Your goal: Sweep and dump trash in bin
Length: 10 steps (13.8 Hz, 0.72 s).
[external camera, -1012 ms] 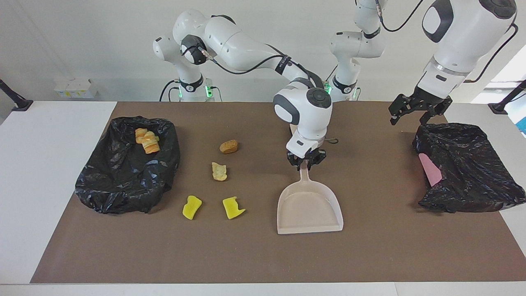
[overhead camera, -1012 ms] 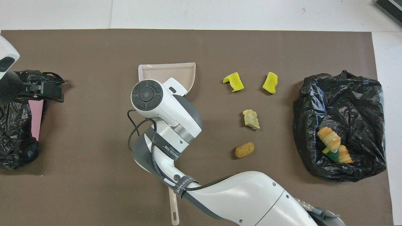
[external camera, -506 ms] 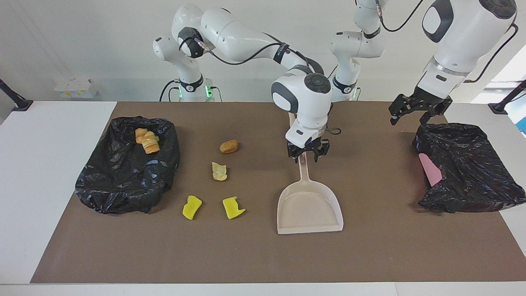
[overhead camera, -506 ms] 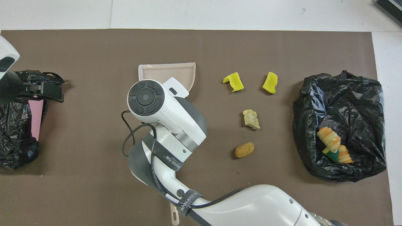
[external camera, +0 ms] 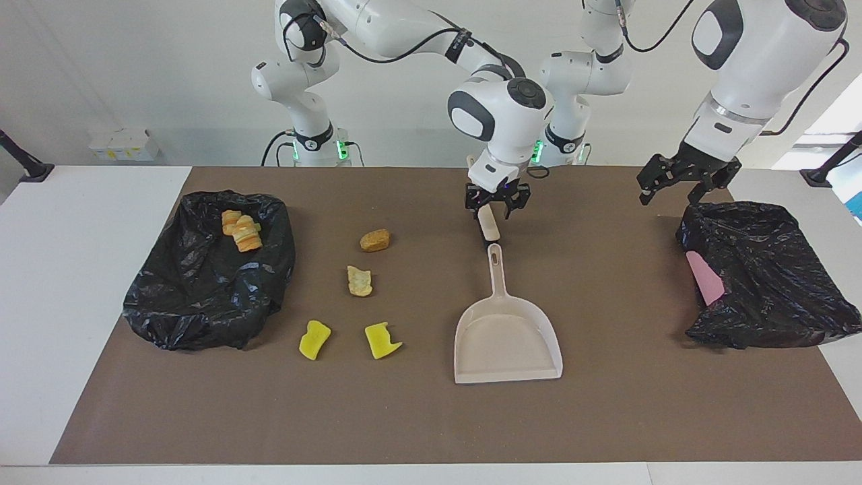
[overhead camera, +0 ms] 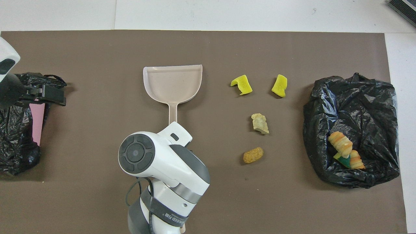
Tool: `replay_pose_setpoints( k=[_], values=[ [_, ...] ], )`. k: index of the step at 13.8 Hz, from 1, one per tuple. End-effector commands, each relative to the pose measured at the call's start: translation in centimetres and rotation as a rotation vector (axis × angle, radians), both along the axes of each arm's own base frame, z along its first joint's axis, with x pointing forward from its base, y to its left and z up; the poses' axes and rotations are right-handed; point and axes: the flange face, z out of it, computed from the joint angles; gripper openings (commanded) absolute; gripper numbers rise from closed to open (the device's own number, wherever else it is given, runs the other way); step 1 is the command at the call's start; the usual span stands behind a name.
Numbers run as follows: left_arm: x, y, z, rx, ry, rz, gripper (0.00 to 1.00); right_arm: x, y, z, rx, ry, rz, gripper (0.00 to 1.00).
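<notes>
A cream dustpan point(external camera: 506, 340) lies flat on the brown mat, handle toward the robots; it also shows in the overhead view point(overhead camera: 173, 81). My right gripper point(external camera: 497, 202) is open and empty, above a cream stick-shaped handle point(external camera: 489, 225) lying just past the dustpan handle's end. Loose trash lies beside the dustpan: two yellow chunks point(external camera: 314, 339) point(external camera: 382, 340), a tan chunk point(external camera: 359, 280) and an orange-brown chunk point(external camera: 375, 240). More orange chunks point(external camera: 240, 230) lie in the black bag bin point(external camera: 202, 296). My left gripper point(external camera: 680, 180) hangs open over the other black bag point(external camera: 774, 283).
A flat pink piece point(external camera: 704, 277) rests in the black bag at the left arm's end. The brown mat point(external camera: 640, 417) covers most of the white table. In the overhead view my right arm's wrist point(overhead camera: 162, 165) hides its gripper.
My right gripper opened and let go of the dustpan handle, then rose and drew back toward the robots. The dustpan stayed in place. The left arm has not moved.
</notes>
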Motion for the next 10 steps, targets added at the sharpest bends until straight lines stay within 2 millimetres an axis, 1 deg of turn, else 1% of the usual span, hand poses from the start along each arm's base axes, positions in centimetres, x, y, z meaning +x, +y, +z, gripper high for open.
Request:
replay_pose_setpoints(
  k=[1,2,4,6,8,10],
  values=[
    [-0.3,0.1,0.5,0.019,-0.001,-0.011,1.00,-2.4,-1.0,-0.1,-0.003,0.022,-0.011,0.79],
    [-0.3,0.1,0.5,0.019,-0.001,-0.011,1.00,-3.3,-1.1,-0.3,-0.010,0.025,-0.002,0.79],
    [-0.3,0.1,0.5,0.019,-0.001,-0.011,1.00,-5.9,-1.2,-1.0,-0.005,0.048,0.011,0.78],
    [-0.3,0.1,0.4,0.020,0.000,-0.011,1.00,-8.5,-1.8,-2.3,0.007,0.057,0.017,0.78],
    [-0.3,0.1,0.5,0.019,-0.001,-0.011,1.00,-9.7,-2.8,-3.3,0.013,0.043,0.022,0.77],
    [-0.3,0.1,0.5,0.019,-0.001,-0.011,1.00,-10.3,-3.3,-4.0,0.024,0.034,0.024,0.77]
  ],
)
